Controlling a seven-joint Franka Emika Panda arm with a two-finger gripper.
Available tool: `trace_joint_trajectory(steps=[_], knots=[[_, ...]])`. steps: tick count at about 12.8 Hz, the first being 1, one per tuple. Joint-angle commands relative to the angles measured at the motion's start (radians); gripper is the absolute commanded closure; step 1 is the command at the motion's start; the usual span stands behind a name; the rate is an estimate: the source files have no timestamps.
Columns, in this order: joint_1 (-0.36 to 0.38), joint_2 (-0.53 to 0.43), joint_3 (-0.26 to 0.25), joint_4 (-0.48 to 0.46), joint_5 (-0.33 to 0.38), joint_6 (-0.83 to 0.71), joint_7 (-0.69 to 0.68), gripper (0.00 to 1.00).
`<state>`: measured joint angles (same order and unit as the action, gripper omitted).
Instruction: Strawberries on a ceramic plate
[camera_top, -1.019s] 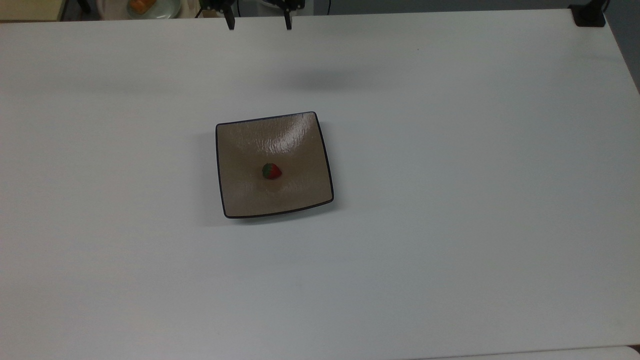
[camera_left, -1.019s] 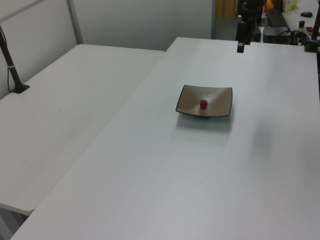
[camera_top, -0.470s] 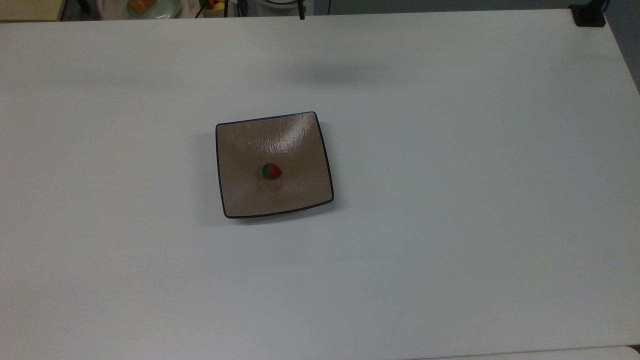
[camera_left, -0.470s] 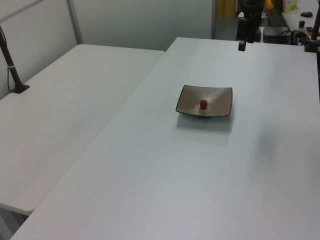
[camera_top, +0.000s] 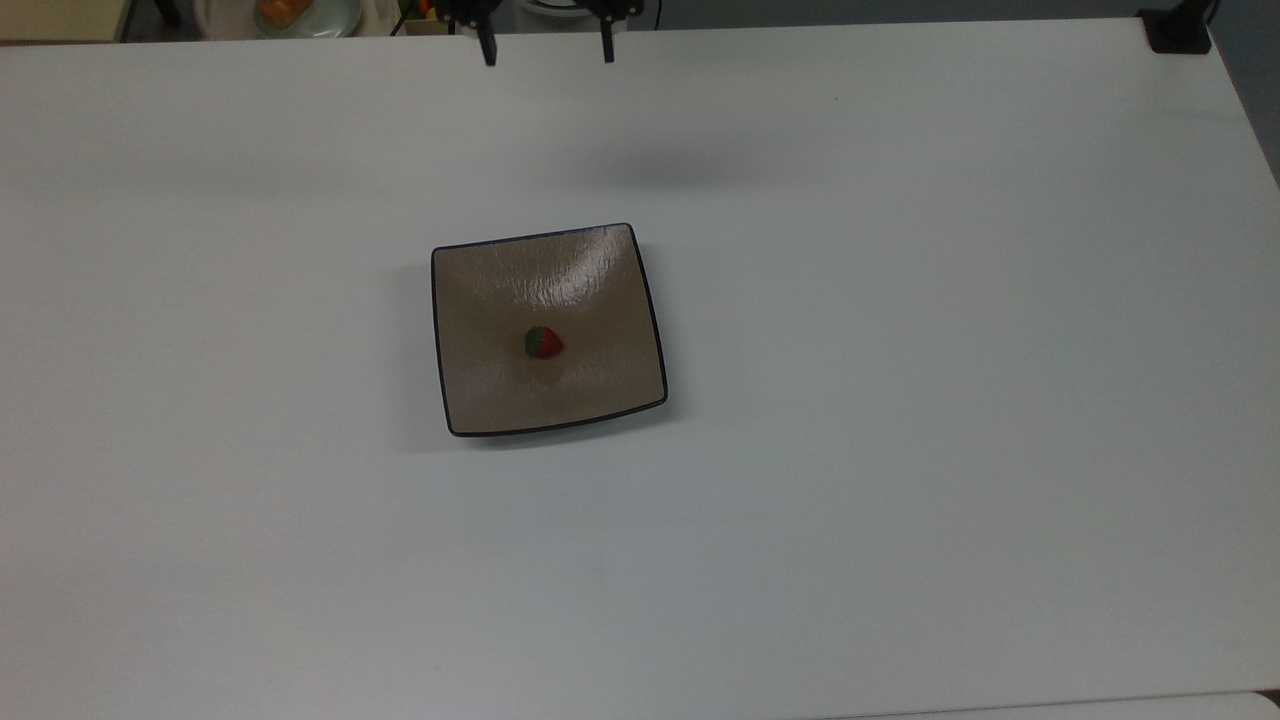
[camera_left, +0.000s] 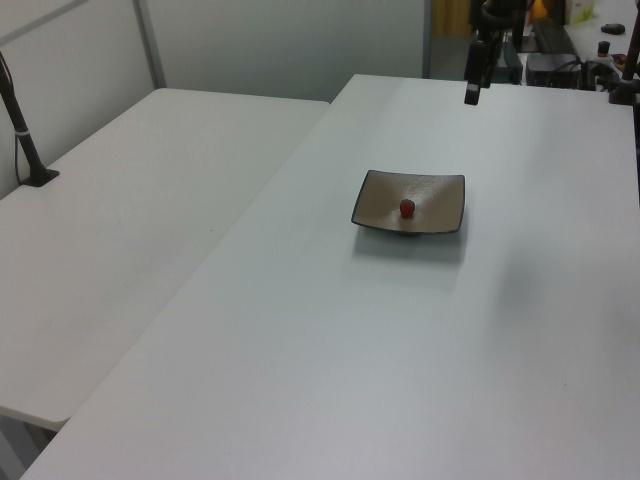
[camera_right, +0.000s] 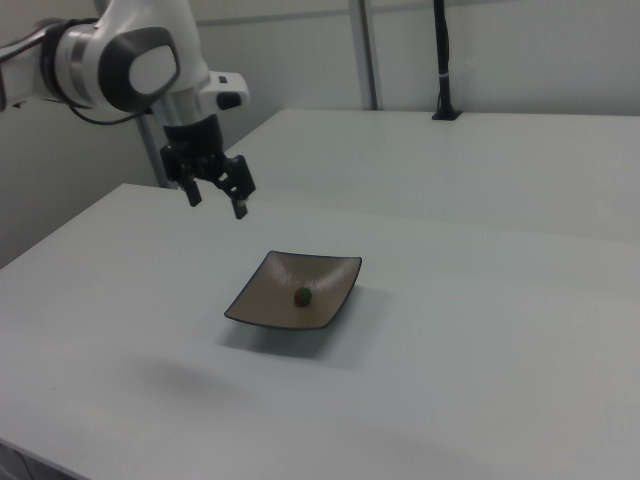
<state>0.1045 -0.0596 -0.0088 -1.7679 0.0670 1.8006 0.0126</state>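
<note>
A small red strawberry (camera_top: 543, 343) (camera_left: 407, 208) (camera_right: 302, 296) with a green cap lies near the middle of the square tan-brown ceramic plate (camera_top: 500, 290) (camera_left: 430, 192) (camera_right: 270, 290) on the white table. My gripper (camera_top: 548, 54) (camera_right: 215, 200) (camera_left: 472, 92) hangs open and empty well above the table, beyond the plate's far edge at the top view's top. In the right view it is up and to the left of the plate, its two black fingers spread apart.
A round pale dish with orange food (camera_top: 300, 14) sits past the table's far edge at the top view's upper left. A black clamp (camera_top: 1178, 32) grips the table's far right corner. A second white table (camera_left: 140, 200) adjoins at the left view's left.
The gripper has shifted a little toward the top view's right, and its fingertips are still in sight at the top edge. Strawberry and plate are unmoved.
</note>
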Motion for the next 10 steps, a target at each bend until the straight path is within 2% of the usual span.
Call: trace_joint_trajectory(steps=[1, 10], knots=[[-0.020, 0.018, -0.033, -0.004, -0.001, 0.080, -0.118, 0.00], [-0.020, 0.015, -0.034, 0.005, 0.008, 0.074, -0.105, 0.00]])
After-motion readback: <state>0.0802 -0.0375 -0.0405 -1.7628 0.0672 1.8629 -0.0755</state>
